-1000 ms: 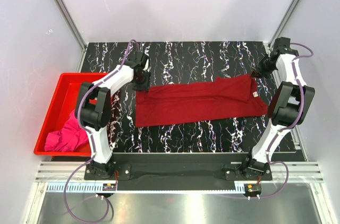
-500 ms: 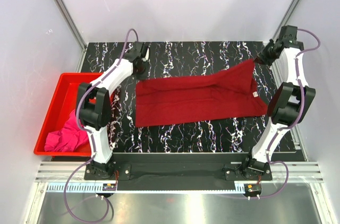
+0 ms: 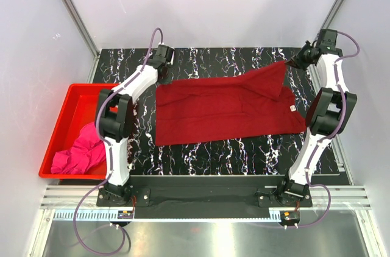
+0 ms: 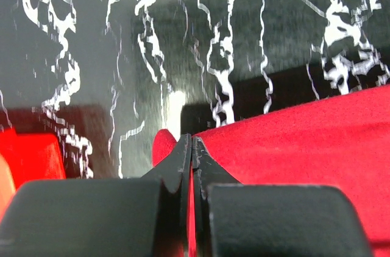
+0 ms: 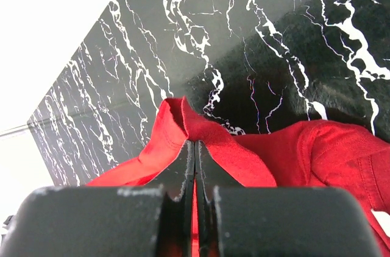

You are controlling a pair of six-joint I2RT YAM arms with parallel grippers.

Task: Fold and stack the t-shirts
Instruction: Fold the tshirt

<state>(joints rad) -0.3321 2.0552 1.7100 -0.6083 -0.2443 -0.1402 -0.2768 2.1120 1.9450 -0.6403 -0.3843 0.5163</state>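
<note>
Left arm: reaching far; left gripper pinched on crimson t-shirt corner, seemingly.
Right arm: right gripper clamps its raised far-right corner.
Room: table strip beyond far edge.

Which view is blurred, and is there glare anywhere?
Left wrist: table veins smeared and soft, with a bright glare patch near the crimson t-shirt corner. Right wrist: veins crisp, but the wall at upper left is blown out white. Top external: sharp and evenly lit.
</note>
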